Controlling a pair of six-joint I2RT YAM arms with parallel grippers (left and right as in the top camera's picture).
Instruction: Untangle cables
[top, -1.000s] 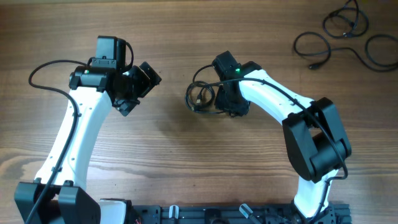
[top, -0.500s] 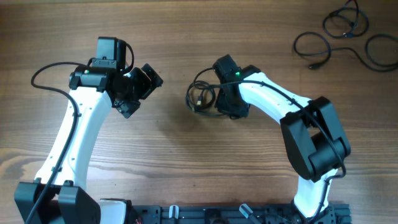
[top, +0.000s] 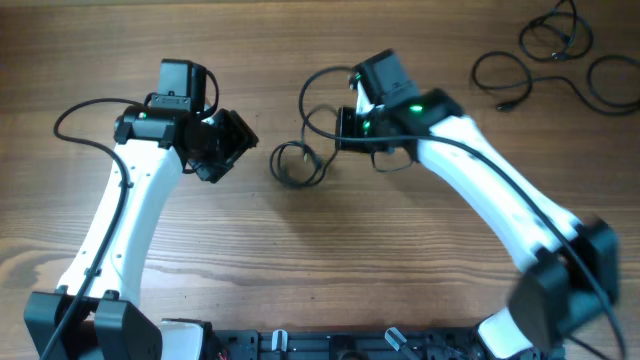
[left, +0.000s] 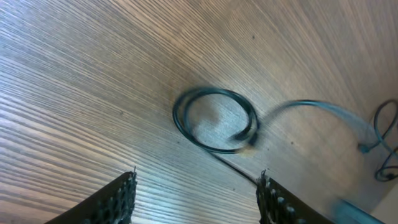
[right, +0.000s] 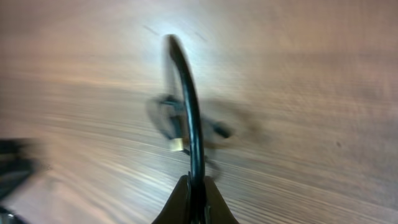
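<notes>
A thin black cable (top: 312, 100) lies in the table's middle, part lifted in a loop, with a small coil (top: 295, 163) resting on the wood. My right gripper (top: 350, 128) is shut on this cable; in the right wrist view the cord (right: 189, 118) arcs up from between the closed fingers (right: 196, 186). My left gripper (top: 235, 143) is open and empty, left of the coil. In the left wrist view the coil (left: 214, 119) lies beyond the open fingers (left: 196, 196). Other cables (top: 560, 55) lie at the far right.
The loose cables at the top right corner form several loops near the table's far edge (top: 600, 85). The arm bases and a black rail (top: 350, 345) stand along the front edge.
My right gripper has risen and moved back with the cable, pulling a loop up. The coil has slid left toward my left gripper. The left arm has barely moved.
</notes>
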